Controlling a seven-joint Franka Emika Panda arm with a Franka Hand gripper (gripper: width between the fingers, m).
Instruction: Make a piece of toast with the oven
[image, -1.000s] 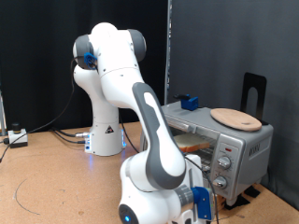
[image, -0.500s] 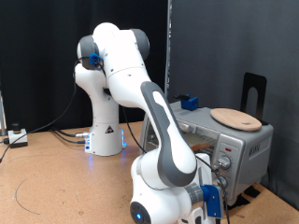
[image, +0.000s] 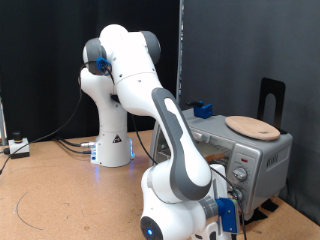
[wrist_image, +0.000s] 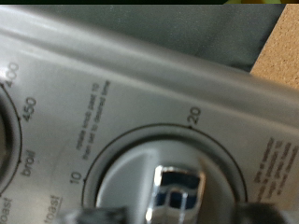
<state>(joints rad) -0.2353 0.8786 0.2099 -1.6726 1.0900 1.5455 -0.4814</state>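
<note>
The pincer (wrist_image: 173, 213) sits at a knob (wrist_image: 177, 187) on the oven (image: 262, 160) panel; it is open, but I cannot tell just how far or whether it is moving. A round board (image: 251, 127) lies on the oven top.

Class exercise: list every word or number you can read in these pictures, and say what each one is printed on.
"400" and "450": oven panel, wrist view, beside a dial at the picture's edge.
"broil": same dial scale.
"10" and "20": scale around the timer knob.
Small slanted print by the knob: "rotate knob past 10 then set to desired time". More at the frame edge: too blurred to read in full.
Exterior view: no legible text.
</note>
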